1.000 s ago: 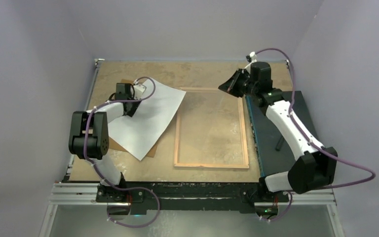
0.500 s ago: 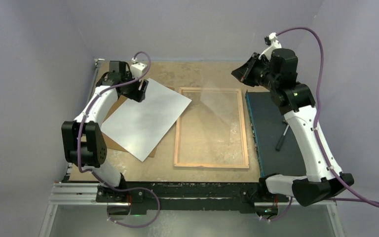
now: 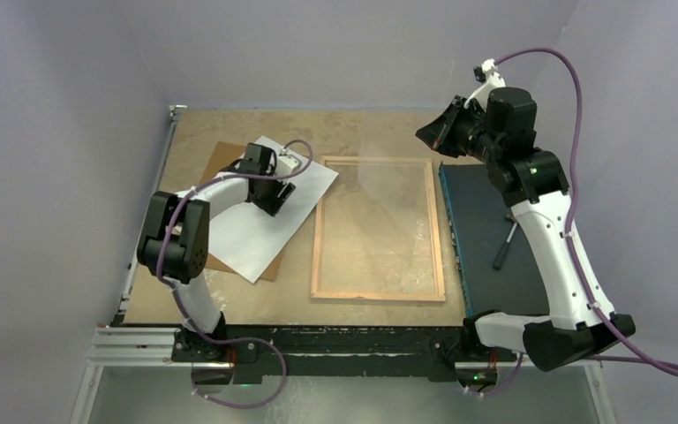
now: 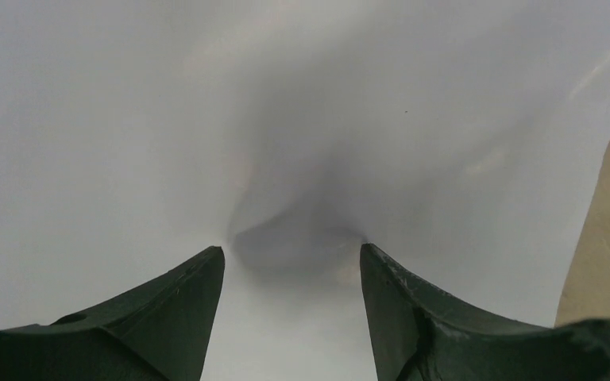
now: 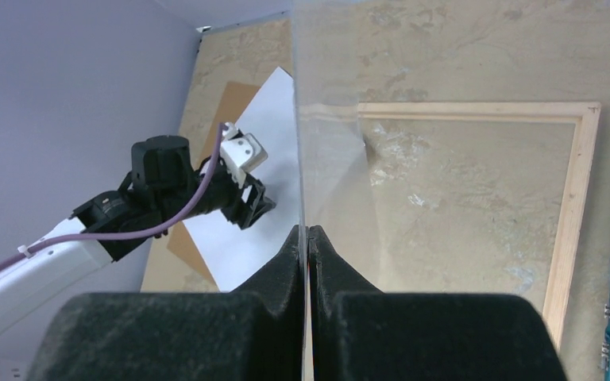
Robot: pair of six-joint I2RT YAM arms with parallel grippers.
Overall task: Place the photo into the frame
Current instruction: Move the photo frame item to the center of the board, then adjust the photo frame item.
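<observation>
Photo (image 3: 256, 237): laid white back up at the left of the worktop (image 3: 353, 132), over a brown backing board (image 3: 223, 155).
Left hand (image 4: 292, 252): spread wide, lowered onto the photo; the paper is puckered between the fingertips.
Frame (image 3: 378, 296): laid wood side up, just right of the photo.
Right hand (image 5: 307, 230): pressed together on the edge of a clear sheet (image 5: 333, 159), which is held above the frame.

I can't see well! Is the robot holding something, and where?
The right gripper pinches the clear sheet by its edge, raised over the frame. The left gripper stands open over the photo, holding nothing.
</observation>
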